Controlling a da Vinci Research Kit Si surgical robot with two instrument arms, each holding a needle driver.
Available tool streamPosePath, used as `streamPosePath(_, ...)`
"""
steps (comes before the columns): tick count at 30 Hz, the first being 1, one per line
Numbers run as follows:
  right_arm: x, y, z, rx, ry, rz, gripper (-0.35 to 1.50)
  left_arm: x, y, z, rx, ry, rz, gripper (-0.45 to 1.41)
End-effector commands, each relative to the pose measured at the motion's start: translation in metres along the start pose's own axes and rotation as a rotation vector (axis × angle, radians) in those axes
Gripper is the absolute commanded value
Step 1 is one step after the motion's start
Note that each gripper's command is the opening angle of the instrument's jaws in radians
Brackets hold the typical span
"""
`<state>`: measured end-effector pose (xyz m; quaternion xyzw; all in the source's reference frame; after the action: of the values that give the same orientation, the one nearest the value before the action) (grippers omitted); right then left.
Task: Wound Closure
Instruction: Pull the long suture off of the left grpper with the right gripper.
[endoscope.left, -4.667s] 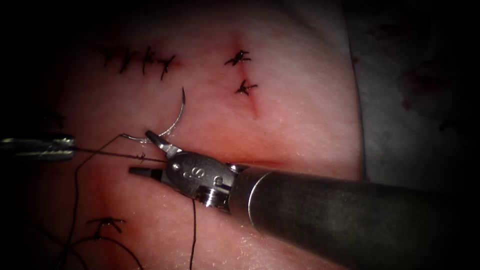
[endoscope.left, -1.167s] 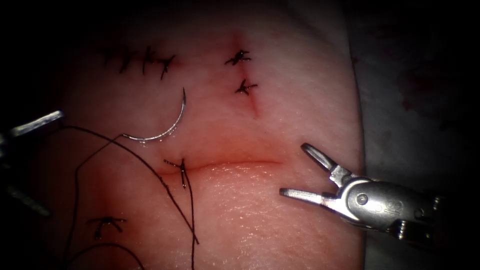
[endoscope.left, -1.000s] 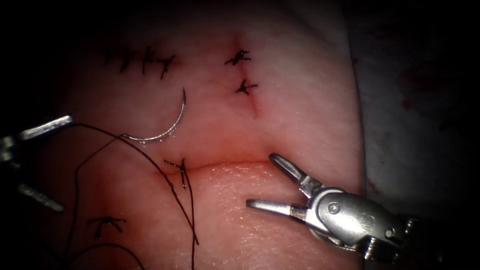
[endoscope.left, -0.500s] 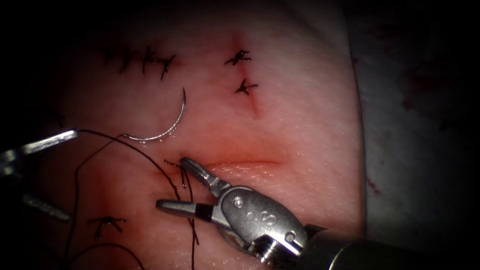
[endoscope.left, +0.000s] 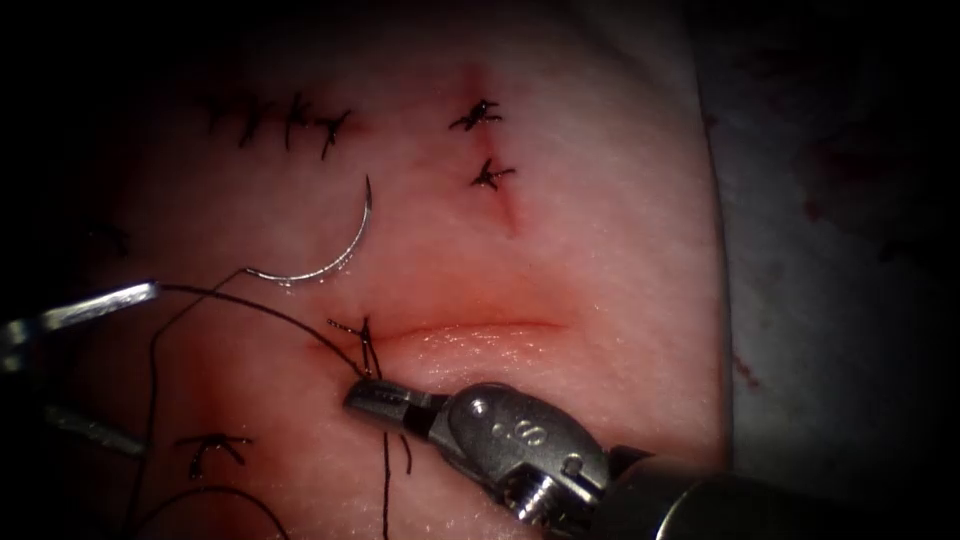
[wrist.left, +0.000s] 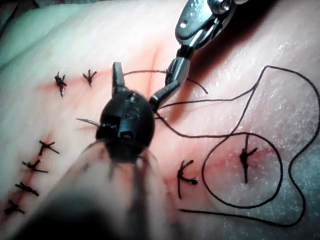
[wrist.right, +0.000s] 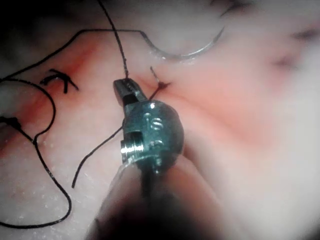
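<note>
The curved needle (endoscope.left: 335, 255) lies loose on the tissue (endoscope.left: 600, 230) above the left end of the cut (endoscope.left: 470, 327), out of the tissue and held by neither tool. A knotted stitch (endoscope.left: 360, 335) sits at that left end. Just below it my right tool (endoscope.left: 364, 396) is shut on the dark thread (endoscope.left: 260, 312), which leads off left to my left tool (endoscope.left: 150, 370). The left tool's jaws stand open, with the thread lying against the upper one's tip and nothing pinched between them. The left wrist view shows the left tool (wrist.left: 146, 76) open next to the right tool. The right wrist view shows the right tool (wrist.right: 123, 86) shut on the thread (wrist.right: 119, 47).
Finished stitches sit at the upper left (endoscope.left: 290, 120), upper middle (endoscope.left: 483, 145) and lower left (endoscope.left: 212, 447) of the tissue. Loose thread loops (endoscope.left: 150, 400) lie at the lower left. Red fluid tints the cut's edges. A pale cloth (endoscope.left: 830, 300) borders the tissue on the right.
The right tool has come in from the right along the cut to the knotted stitch and shut its jaws on the thread there. The left tool has hardly moved.
</note>
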<state>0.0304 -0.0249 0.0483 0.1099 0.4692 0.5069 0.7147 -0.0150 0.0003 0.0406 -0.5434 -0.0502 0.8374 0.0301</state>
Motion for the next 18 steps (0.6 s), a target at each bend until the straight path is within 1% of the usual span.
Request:
streamPosePath(1, 0.0007, 0.0016, -0.0030, -0.040, 0.009, 0.005, -0.35, -0.0006, -0.0003, 0.0006, 0.005, 0.000, 0.009, 0.52)
streamPosePath(2, 0.0010, 0.0024, -0.0050, -0.058, 0.012, 0.002, -0.35, -0.0008, -0.0003, 0.0005, 0.010, -0.005, 0.009, 0.52)
streamPosePath(3, 0.0010, 0.0024, -0.0050, -0.058, 0.012, 0.002, -0.35, -0.0008, -0.0003, 0.0005, 0.010, -0.005, 0.009, 0.52)
streamPosePath(4, 0.0014, 0.0043, -0.0097, -0.085, 0.016, 0.000, -0.35, -0.0012, -0.0003, 0.0003, 0.015, -0.015, 0.009, 0.61)
streamPosePath(5, 0.0014, 0.0043, -0.0097, -0.085, 0.016, 0.000, -0.35, -0.0012, -0.0003, 0.0003, 0.015, -0.015, 0.009, 0.61)
streamPosePath(7, 0.0016, 0.0058, -0.0137, -0.103, 0.026, 0.001, -0.35, -0.0019, -0.0006, 0.0003, 0.021, -0.029, 0.008, 0.76)
streamPosePath(8, 0.0016, 0.0066, -0.0161, -0.113, 0.024, -0.001, -0.35, -0.0022, -0.0008, 0.0004, 0.027, -0.032, 0.006, 0.81)
streamPosePath(9, 0.0014, 0.0076, -0.0193, -0.129, 0.011, -0.009, -0.35, -0.0028, -0.0013, 0.0008, 0.043, -0.035, 0.001, 0.83)
streamPosePath(11, 0.0010, 0.0087, -0.0227, -0.149, 0.001, -0.018, -0.35, -0.0034, -0.0017, 0.0014, 0.065, -0.032, -0.003, 0.76)
streamPosePath(12, 0.0008, 0.0092, -0.0239, -0.156, -0.005, -0.023, -0.35, -0.0037, -0.0019, 0.0018, 0.080, -0.031, -0.005, 0.72)
streamPosePath(13, 0.0005, 0.0104, -0.0264, -0.167, -0.025, -0.033, -0.35, -0.0043, -0.0022, 0.0024, 0.103, -0.042, -0.008, 0.66)
streamPosePath(14, 0.0005, 0.0110, -0.0273, -0.170, -0.029, -0.042, -0.35, -0.0047, -0.0024, 0.0028, 0.113, -0.056, -0.009, 0.64)
streamPosePath(15, 0.0005, 0.0126, -0.0292, -0.198, -0.043, -0.060, -0.35, -0.0053, -0.0026, 0.0032, 0.125, -0.067, -0.010, 0.62)
streamPosePath(16, 0.0006, 0.0134, -0.0299, -0.221, -0.056, -0.087, -0.18, -0.0056, -0.0027, 0.0033, 0.129, -0.068, -0.010, 0.59)
streamPosePath(17, 0.0006, 0.0134, -0.0299, -0.221, -0.056, -0.087, -0.18, -0.0056, -0.0027, 0.0033, 0.129, -0.068, -0.010, 0.59)
streamPosePath(18, 0.0008, 0.0144, -0.0303, -0.239, -0.074, -0.141, 0.32, -0.0059, -0.0029, 0.0035, 0.142, -0.065, -0.011, 0.57)
